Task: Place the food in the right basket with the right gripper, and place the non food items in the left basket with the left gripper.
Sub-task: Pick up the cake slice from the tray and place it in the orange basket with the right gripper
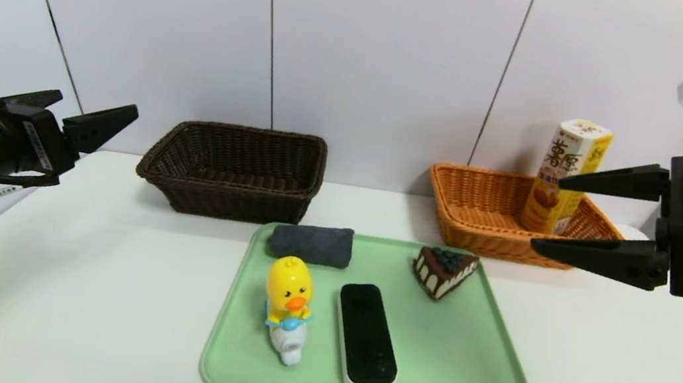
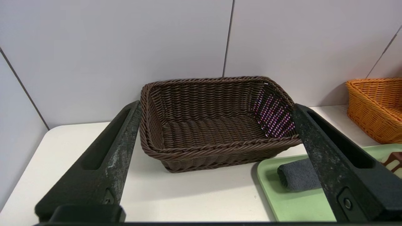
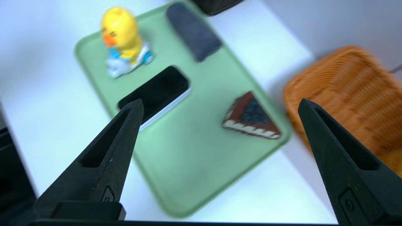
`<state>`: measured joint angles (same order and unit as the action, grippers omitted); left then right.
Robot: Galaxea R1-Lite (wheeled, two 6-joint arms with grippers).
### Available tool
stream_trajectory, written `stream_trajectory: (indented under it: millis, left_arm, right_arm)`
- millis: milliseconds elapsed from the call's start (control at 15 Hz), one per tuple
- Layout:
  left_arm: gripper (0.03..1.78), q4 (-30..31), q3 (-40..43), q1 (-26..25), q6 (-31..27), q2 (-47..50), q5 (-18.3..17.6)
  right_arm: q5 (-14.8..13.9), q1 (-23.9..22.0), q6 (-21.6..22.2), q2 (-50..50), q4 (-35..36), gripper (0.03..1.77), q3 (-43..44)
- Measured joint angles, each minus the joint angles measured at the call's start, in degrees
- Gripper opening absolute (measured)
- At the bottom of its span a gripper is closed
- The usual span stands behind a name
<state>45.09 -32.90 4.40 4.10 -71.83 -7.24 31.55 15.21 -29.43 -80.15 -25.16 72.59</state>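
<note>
Head view: my right gripper point(image 1: 546, 212) hangs wide open and empty near the orange-tan basket point(image 1: 478, 217), which holds the snack box point(image 1: 564, 176). My left gripper point(image 1: 117, 120) sits parked, jaws spread, empty.

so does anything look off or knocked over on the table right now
Nothing stands out. The snack box stands upright in the orange basket, the brown basket sits level, and everything on the green tray lies tidy.
</note>
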Motion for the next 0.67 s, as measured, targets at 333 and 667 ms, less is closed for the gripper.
stream_trajectory:
  millis: [333,667]
  left_arm:
    - [1.69,0.0,0.3,0.0,0.0,0.6,-0.1]
    - [1.69,-0.1,0.5,0.1,-0.1,0.7,-0.6]
  right_arm:
    - [-4.7,3.4,-5.4,-9.5,-17.7,1.69,12.6]
    - [-14.1,5.5,-5.5,-20.8,-19.5,1.7,19.0]
